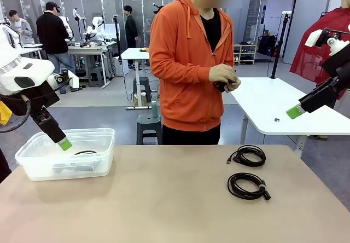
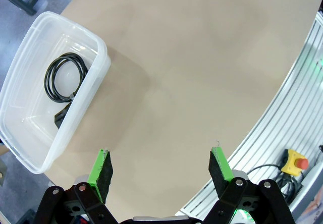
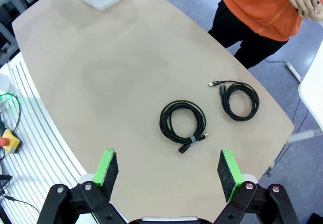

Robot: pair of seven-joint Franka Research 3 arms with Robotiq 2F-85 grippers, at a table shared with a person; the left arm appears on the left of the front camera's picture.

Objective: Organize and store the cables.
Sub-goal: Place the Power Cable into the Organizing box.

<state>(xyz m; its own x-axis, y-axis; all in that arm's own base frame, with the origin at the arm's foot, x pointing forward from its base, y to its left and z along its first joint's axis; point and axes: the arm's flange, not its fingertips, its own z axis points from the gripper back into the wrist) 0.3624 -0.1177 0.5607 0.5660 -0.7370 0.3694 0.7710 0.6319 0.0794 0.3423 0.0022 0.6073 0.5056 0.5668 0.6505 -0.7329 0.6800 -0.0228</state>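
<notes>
Two coiled black cables lie on the right half of the tan table, one nearer me and one farther. Another coiled cable rests inside the clear plastic bin at the table's left. My left gripper hangs open high above the table beside the bin, holding nothing. Well above the table's right edge, my right gripper is open and bare, looking down on the two loose cables.
A person in an orange hoodie stands at the far side, both hands together around something small and black. A white table stands behind on the right. An emergency stop button sits beside the table's near edge.
</notes>
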